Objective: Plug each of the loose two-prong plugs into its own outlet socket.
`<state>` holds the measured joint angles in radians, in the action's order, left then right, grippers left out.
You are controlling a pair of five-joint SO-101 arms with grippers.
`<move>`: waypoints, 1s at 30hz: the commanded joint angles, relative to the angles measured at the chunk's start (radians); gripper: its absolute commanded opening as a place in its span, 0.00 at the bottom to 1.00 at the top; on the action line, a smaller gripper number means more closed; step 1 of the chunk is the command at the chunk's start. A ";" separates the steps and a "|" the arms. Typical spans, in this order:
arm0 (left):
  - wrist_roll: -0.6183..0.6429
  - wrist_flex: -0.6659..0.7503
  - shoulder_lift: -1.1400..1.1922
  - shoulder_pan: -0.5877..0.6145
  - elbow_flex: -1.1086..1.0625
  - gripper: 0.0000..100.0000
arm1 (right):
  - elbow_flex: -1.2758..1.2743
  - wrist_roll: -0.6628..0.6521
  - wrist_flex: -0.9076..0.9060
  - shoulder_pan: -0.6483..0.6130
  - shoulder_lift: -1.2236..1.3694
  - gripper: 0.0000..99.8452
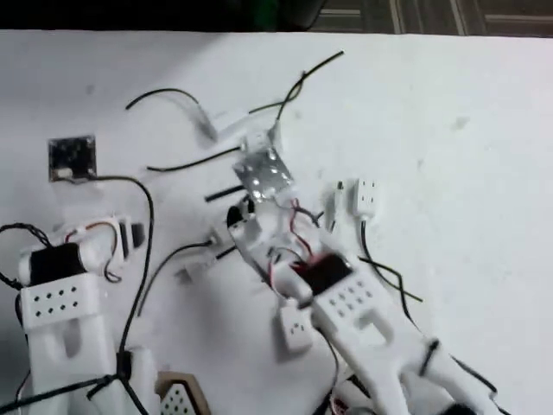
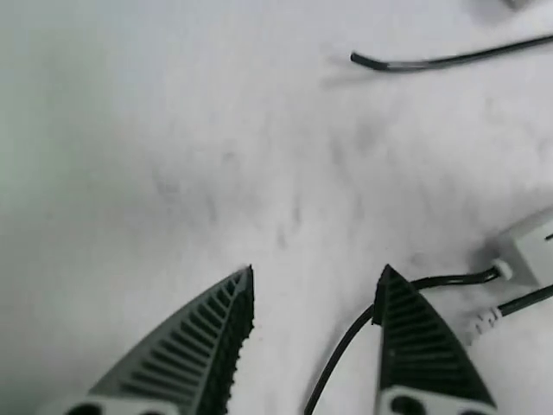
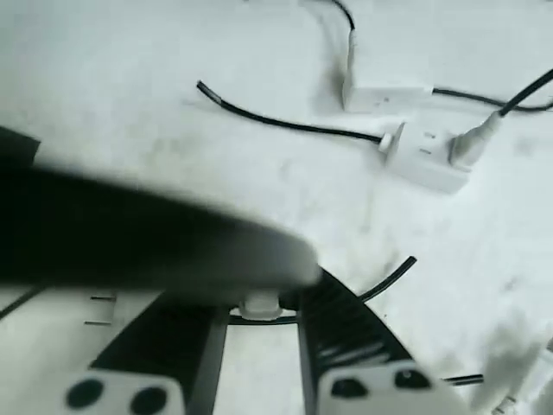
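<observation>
My right gripper [image 3: 263, 303] is shut on a white two-prong plug [image 3: 257, 304] with a black cord, low over the table centre [image 1: 240, 226]. A blurred dark shape hides part of that wrist view. Farther off lie a white outlet socket [image 3: 423, 156] with a plug [image 3: 471, 143] in it and another white socket [image 3: 384, 97]. My left gripper [image 2: 316, 272] stands open at the left [image 1: 131, 235], with a black cord [image 2: 346, 346] running between its fingers toward a white outlet socket. A white socket [image 1: 367, 196] sits right of centre and another [image 1: 294, 328] beside the right arm.
A shiny circuit board [image 1: 266, 175] lies just beyond the right gripper. A small black square [image 1: 71, 158] sits at far left. Loose black cords [image 1: 164, 93] cross the middle and back of the white table. The table's right side [image 1: 484, 173] is bare.
</observation>
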<state>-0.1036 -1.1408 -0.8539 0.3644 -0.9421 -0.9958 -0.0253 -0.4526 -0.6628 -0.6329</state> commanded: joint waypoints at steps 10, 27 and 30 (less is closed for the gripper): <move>-0.104 0.198 -0.025 0.012 -0.247 0.23 | 0.080 -0.109 0.257 0.010 0.340 0.02; -0.104 0.212 -0.019 0.010 -0.270 0.23 | 0.144 -0.144 0.292 0.061 0.489 0.02; -0.104 0.213 -0.019 0.010 -0.270 0.23 | 0.140 -0.143 0.288 0.061 0.489 0.02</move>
<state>-0.1987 -0.9505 -0.8539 0.3659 -1.2121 -0.8823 -0.1619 -0.1688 -0.6061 -0.1465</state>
